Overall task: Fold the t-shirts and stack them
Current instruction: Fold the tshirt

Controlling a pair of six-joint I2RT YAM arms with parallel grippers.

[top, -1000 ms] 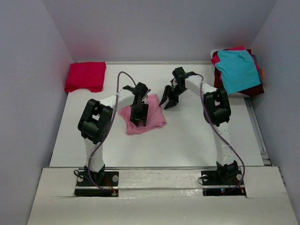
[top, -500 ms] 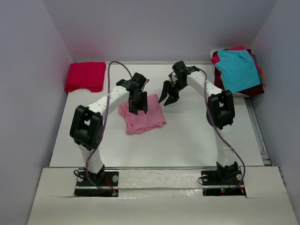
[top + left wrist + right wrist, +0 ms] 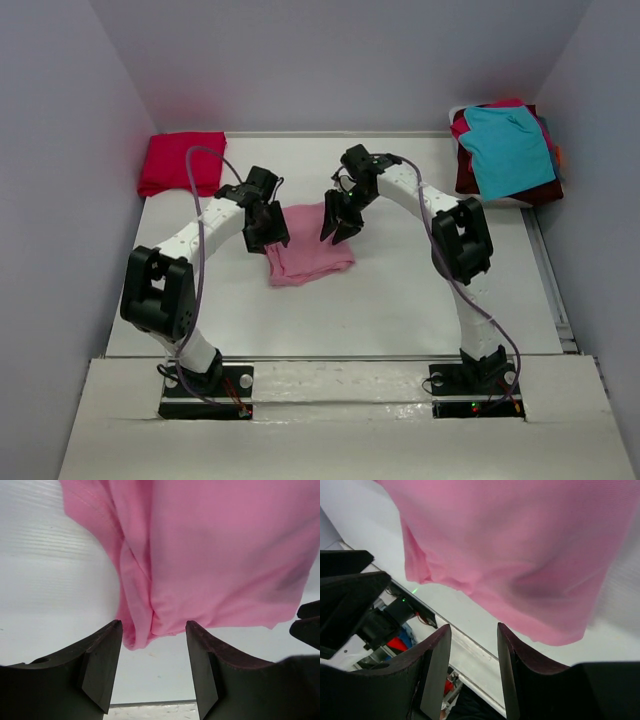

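Left gripper (image 3: 266,232) slides off the folded pink cotton t-shirt (image 3: 310,255) to its left edge, right gripper (image 3: 333,228) arrives opposite; both agape, empty, grasp likely next.

One pink t-shirt (image 3: 308,256), one folded red t-shirt (image 3: 183,163), one heap of unfolded shirts (image 3: 506,150), two pincers (image 3: 265,230) (image 3: 336,224)
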